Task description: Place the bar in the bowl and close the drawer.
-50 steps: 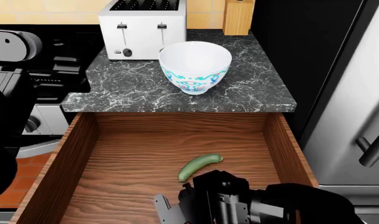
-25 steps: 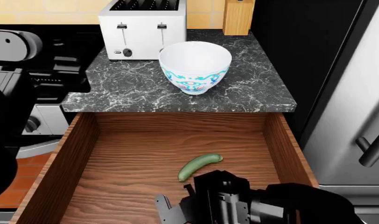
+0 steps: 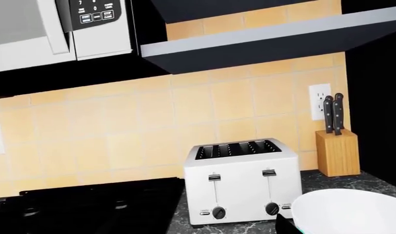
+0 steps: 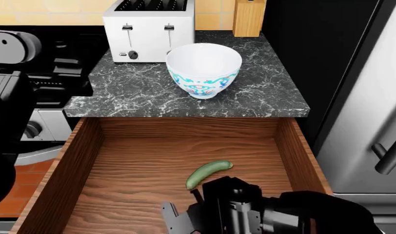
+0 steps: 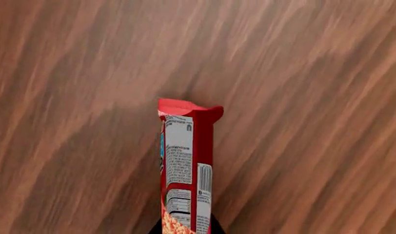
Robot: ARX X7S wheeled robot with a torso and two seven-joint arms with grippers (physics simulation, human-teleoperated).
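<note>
The bar [image 5: 185,165], in a red wrapper, stands out from my right gripper [image 5: 185,231] over the drawer's wooden floor. Dark fingertips [image 5: 156,229] press it on both sides, so the gripper is shut on it. In the head view the right wrist [image 4: 232,207] hangs low over the front of the open drawer [image 4: 87,151] and hides the bar. The white bowl [image 4: 205,68] with its teal and pink pattern stands upright on the marble counter behind the drawer; its rim [image 3: 354,209] shows in the left wrist view. My left arm [image 4: 12,48] is raised at the left, its fingers lost against the dark stove.
A green cucumber [image 4: 209,174] lies in the drawer just beyond my right wrist. A white toaster [image 4: 149,29] and a knife block [image 4: 248,17] stand behind the bowl. A steel fridge [image 4: 373,122] is at the right and a black stove [image 4: 48,83] at the left.
My right wrist has shifted only very slightly over the drawer. The bowl, cucumber and left arm have not moved.
</note>
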